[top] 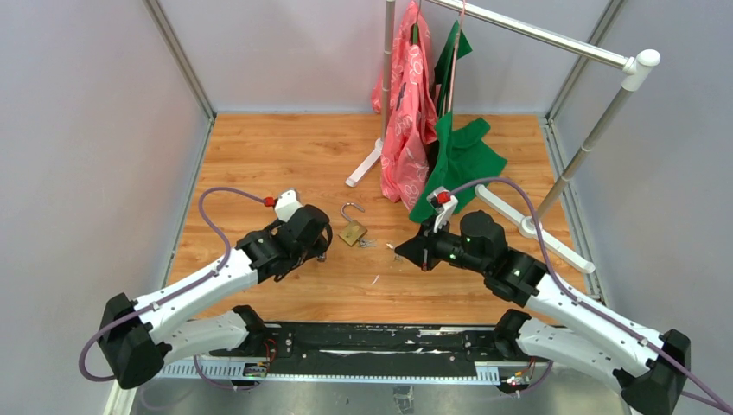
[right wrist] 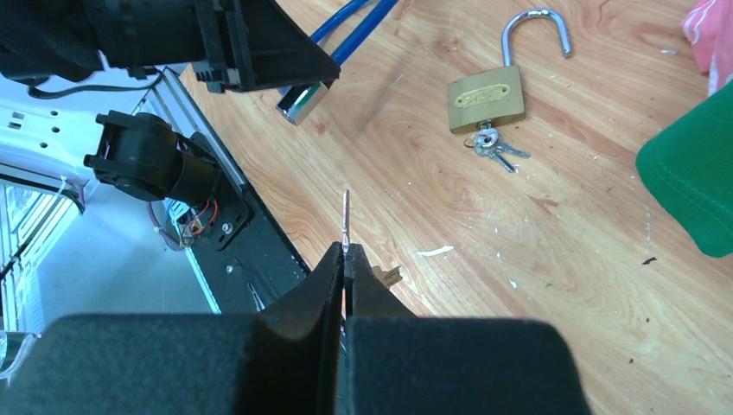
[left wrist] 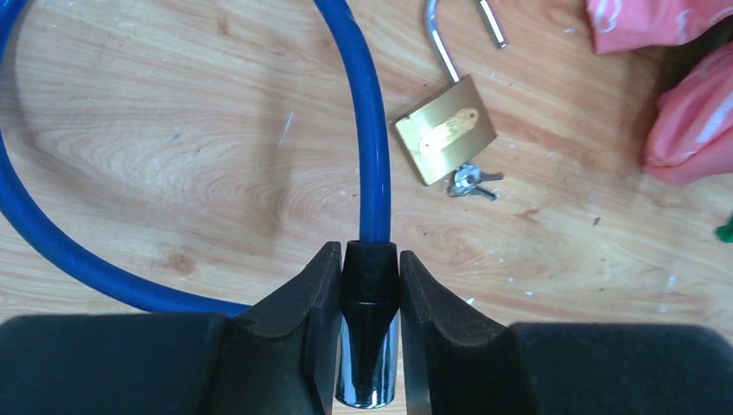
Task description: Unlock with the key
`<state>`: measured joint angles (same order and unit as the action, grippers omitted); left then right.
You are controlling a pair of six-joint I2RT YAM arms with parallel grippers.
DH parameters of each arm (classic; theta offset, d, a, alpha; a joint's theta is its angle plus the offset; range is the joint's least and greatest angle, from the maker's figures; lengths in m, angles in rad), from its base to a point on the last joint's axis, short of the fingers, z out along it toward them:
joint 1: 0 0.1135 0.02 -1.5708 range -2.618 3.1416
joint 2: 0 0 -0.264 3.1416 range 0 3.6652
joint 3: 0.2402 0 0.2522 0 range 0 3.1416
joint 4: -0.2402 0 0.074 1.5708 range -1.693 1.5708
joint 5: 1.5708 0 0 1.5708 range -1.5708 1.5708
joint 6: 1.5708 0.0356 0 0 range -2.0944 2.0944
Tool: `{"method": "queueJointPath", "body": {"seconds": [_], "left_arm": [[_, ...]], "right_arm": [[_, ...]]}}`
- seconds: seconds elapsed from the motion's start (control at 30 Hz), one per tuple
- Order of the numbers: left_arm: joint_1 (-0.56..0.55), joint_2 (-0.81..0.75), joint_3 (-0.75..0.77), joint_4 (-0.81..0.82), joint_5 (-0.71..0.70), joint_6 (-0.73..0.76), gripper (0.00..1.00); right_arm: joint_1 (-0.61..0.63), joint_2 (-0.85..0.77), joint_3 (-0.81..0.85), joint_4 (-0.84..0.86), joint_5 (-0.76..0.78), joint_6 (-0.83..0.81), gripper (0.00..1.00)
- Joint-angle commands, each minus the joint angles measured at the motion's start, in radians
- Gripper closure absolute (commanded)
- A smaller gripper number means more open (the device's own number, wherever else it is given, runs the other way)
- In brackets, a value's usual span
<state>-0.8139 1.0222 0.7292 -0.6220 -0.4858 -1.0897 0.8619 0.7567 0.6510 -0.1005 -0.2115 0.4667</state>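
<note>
The left end effector (left wrist: pixel 370 281) clamps the head (left wrist: pixel 368 363) of the blue cable lock (left wrist: pixel 372 130); the right end effector (right wrist: pixel 344 259), closed, pinches the thin key (right wrist: pixel 345 212), well apart from it. If the blade meets the keyhole off-axis, it could twist or slip out

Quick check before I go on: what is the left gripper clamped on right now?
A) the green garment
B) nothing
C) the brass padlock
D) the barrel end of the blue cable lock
D: in the left wrist view the left gripper pinches the blue cable lock at its black-and-chrome barrel; the brass padlock lies apart, untouched.
</note>
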Motion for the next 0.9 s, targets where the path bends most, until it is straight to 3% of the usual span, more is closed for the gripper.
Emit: {"method": "queueJointPath", "body": {"seconds": [0.0, 0.27, 0.53, 0.87], "left_arm": [[0.027, -0.026, 0.065, 0.033, 0.001, -0.034, 1.0], [0.05, -0.037, 0.151, 0.008, 0.008, -0.109, 1.0], [0.051, -0.027, 0.162, 0.022, 0.0, -0.229, 1.0], [0.051, 0.066, 0.033, 0.254, 0.144, -0.33, 1.0]], "right_arm": [[0.005, 0.047, -0.029, 0.088, -0.041, 0.041, 1.0], [0.031, 0.18, 0.016, 0.207, -0.079, 0.067, 1.0], [0.114, 0.292, 0.105, 0.19, 0.026, 0.092, 1.0], [0.124, 0.236, 0.043, 0.121, 0.118, 0.172, 1.0]]}}
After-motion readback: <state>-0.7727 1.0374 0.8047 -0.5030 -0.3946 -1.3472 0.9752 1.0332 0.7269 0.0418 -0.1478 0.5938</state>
